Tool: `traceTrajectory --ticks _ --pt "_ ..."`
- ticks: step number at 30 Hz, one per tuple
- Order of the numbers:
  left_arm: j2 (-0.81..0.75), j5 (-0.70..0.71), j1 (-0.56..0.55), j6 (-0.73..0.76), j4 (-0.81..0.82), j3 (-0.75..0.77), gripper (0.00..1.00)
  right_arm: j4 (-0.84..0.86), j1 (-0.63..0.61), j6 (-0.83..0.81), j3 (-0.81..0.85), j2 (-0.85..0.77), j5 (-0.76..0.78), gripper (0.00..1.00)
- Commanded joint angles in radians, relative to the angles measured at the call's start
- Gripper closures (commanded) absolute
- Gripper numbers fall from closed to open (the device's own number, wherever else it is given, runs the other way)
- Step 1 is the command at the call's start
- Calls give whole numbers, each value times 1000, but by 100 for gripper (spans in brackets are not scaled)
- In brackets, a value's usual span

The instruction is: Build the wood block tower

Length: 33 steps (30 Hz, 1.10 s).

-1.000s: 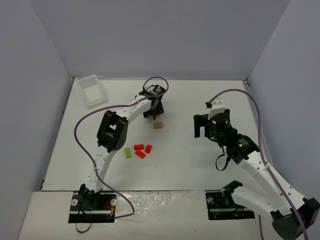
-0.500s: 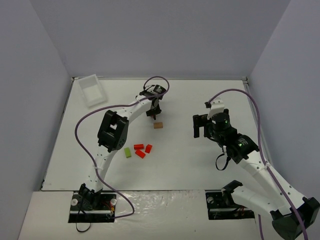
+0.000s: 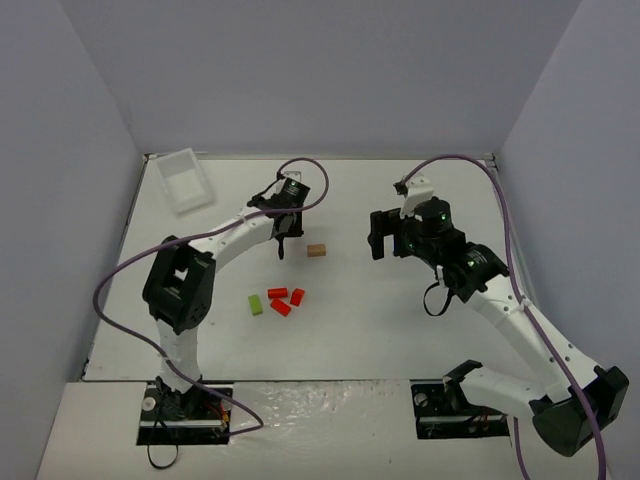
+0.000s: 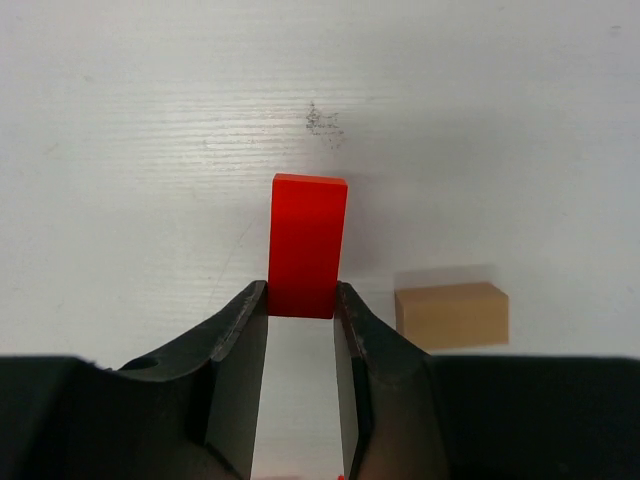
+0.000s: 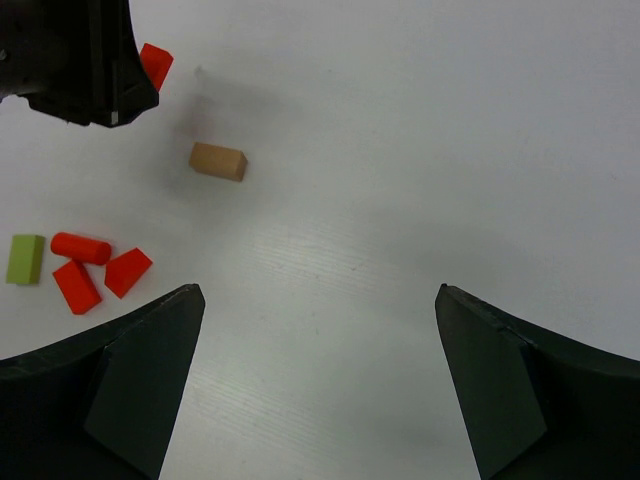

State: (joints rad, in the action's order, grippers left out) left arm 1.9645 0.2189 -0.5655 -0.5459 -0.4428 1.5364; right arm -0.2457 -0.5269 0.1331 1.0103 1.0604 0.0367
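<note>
Five wood tower pieces [image 5: 128,272] on white table [image 3: 400,330], a sixth held above it, none stacked. Far left, back corner: clear tray [image 3: 187,182], well apart from all pieces. Next, toward mid-table: green block [image 3: 256,304], then red cylinder [image 3: 277,294], red brick [image 3: 281,308] and red wedge [image 3: 297,297], bunched close, all lying down. Behind that bunch: left gripper [image 4: 300,292], jaws narrow, clamped on red block [image 4: 308,230] by its near end, far end sticking out past the jaw tips. Tan block [image 3: 316,251] just right of the held one, not touching it, lying alone on its long side. Small dark smudge [image 4: 322,120] on table beyond the held block in left wrist view. Right side: right gripper [image 5: 317,295], jaws spread wide, holding nothing, over bare table, well apart from tan block and from the loose bunch.
</note>
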Motion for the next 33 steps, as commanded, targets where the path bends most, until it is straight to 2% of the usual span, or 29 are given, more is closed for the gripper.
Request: traceTrajectory --ticks 1,5,11,21,33 --pt "-269 -144 -7 211 384 -168 100 45 8 36 149 62 -136 4" --pt "-400 -298 -11 328 525 -339 100 45 12 95 240 149 -243 10" --pt "-517 -460 -26 455 576 -430 100 46 12 189 379 282 -410 24" --pt "-628 -559 -56 472 664 -485 97 47 12 269 447 410 -450 30" --pt "-645 -619 -62 466 683 -495 96 56 21 273 478 471 -567 38"
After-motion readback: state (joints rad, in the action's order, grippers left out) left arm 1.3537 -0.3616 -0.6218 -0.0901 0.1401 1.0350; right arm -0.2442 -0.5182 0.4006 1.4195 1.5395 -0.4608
